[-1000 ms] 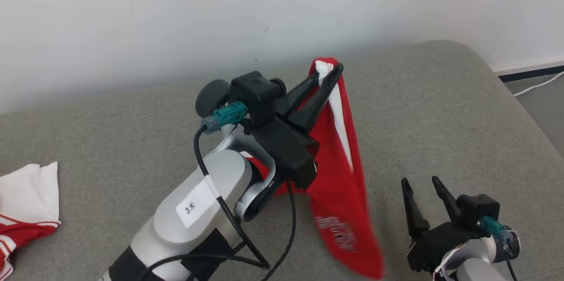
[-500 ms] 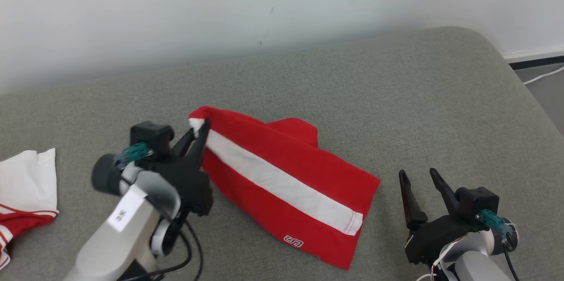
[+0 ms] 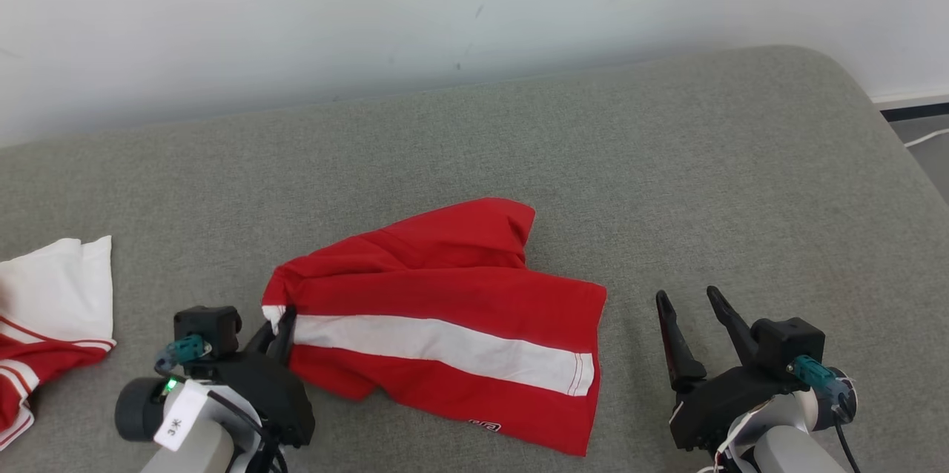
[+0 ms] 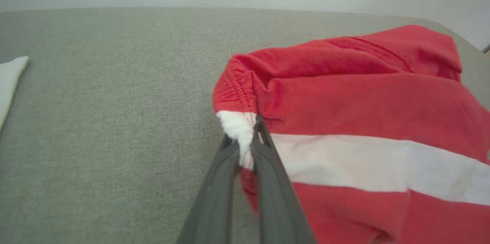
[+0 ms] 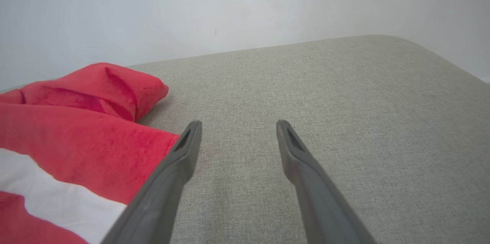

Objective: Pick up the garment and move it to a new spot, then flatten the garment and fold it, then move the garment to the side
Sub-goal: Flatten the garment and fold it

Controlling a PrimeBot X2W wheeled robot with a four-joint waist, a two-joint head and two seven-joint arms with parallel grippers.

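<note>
A red garment [image 3: 445,288] with a white stripe, seemingly shorts, lies near the front edge of a grey upholstered cushion [image 3: 667,161], its rear part rumpled. The left end effector [image 3: 284,317] pinches its left white corner. The right end effector [image 3: 686,296] rests spread and empty just beside its right hem. Relocation looks done; flattening, folding and moving aside remain.

left hand [image 3: 285,316] lowered, drawn back, garment [image 3: 445,288] now laid down
</note>
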